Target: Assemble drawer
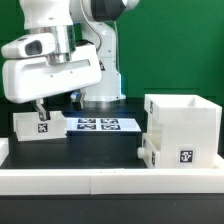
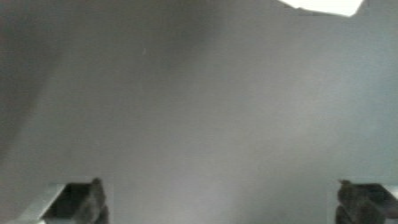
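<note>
The white open-topped drawer box (image 1: 183,125) stands on the black tabletop (image 1: 100,148) at the exterior view's right, seemingly mostly built. The gripper (image 1: 40,108), spread wide and empty, hovers over a loose white drawer tray (image 1: 36,127), apparently still unfitted.

Ahead of your gripper (image 2: 221,204) the wrist view gives you only grey blur, and a white patch (image 2: 324,6) beyond it is cut off at the edge. In the exterior view, the arm (image 1: 50,20) is cropped above the gripper.

No words or numbers are showing; only black-and-white marker tags (image 1: 186,156) are sitting on the marker board (image 1: 95,125), the drawer box (image 1: 185,120) and a white drawer tray (image 1: 30,126).
</note>
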`<state>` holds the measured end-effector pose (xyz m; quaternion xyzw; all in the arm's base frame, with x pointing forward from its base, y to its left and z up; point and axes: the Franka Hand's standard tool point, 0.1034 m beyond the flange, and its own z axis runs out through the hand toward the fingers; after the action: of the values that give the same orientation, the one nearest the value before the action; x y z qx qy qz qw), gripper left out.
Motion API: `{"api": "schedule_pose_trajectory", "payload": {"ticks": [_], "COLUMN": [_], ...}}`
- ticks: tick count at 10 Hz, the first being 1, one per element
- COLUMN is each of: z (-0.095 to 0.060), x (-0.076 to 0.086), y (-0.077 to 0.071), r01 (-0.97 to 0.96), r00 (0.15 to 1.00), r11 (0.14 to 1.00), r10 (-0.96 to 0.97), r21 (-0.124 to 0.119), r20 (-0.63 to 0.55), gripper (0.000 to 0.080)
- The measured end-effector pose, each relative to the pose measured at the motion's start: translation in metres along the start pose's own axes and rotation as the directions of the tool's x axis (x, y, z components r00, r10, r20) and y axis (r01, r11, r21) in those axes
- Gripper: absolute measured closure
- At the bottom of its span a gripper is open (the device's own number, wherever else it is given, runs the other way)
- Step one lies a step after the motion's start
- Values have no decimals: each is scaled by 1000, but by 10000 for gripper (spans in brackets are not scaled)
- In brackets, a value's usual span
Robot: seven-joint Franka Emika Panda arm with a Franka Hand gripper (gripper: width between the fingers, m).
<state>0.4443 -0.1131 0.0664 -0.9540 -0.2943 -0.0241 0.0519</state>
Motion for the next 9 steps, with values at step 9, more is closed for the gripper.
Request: {"api": "schedule_pose_trajectory", "payload": {"ticks": [9], "z": [5], "x": [-36], "y": [-9], "r01": [-290], "r00": [957], "r11": [957], "r10": [290], "r21": [-16], "r20": [3], "gripper": [151]}}
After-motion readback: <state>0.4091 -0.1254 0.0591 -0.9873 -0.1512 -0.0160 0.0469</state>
